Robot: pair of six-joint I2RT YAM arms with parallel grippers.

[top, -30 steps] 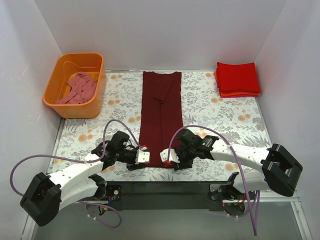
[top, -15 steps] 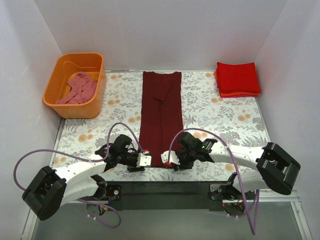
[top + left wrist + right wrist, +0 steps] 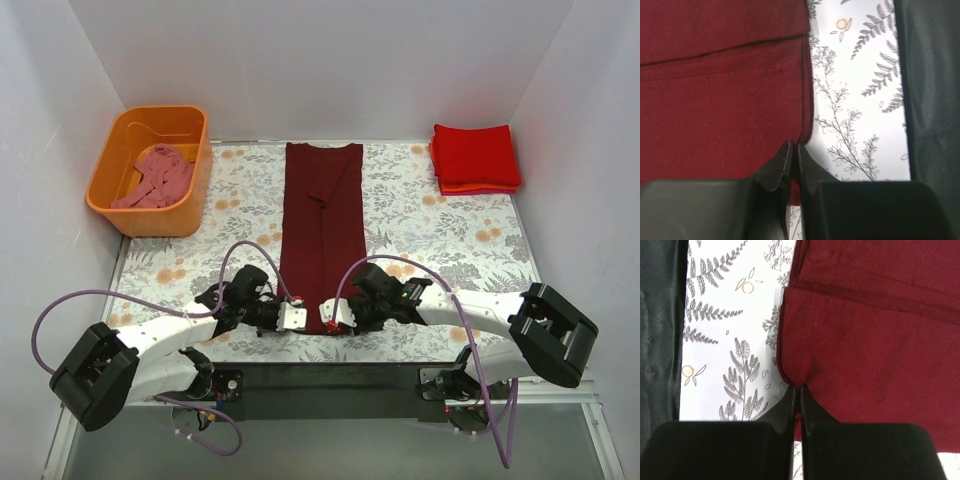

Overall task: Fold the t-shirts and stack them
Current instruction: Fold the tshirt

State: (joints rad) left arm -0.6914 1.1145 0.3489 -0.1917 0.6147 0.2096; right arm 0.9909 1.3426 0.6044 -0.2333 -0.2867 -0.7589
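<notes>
Pinches the near hem of the long, narrow, folded dark maroon cotton t-shirt (image 3: pixel 321 225) at both corners, with the left gripper (image 3: pixel 291 317) on the left corner and the right gripper (image 3: pixel 335 314) on the right corner, the two just beside each other. Shows, in the left wrist view, black fingers (image 3: pixel 775 172) pressed together with a sliver of maroon cloth caught between them, the rest of the shirt spread ahead and to the left of the tips, and bare white floral-printed table cover (image 3: pixel 855 115) to their right. Shows much the same in the right wrist view: fingers closed on the edge of the hem, maroon fabric ahead and to the right, patterned cover to the left, and a dark strip of the left gripper (image 3: pixel 660 340) further left. With the shirt lying flat on the cover, stretching straight away from both grippers toward the far wall. Far ahead of the right gripper and off to its right, a neat stack of folded bright red t-shirts (image 3: pixel 475 157). Far ahead of the left gripper and off to its left, a rectangular orange plastic tub (image 3: pixel 150 222) with a crumpled dusty pink t-shirt (image 3: pixel 155 177) inside
</notes>
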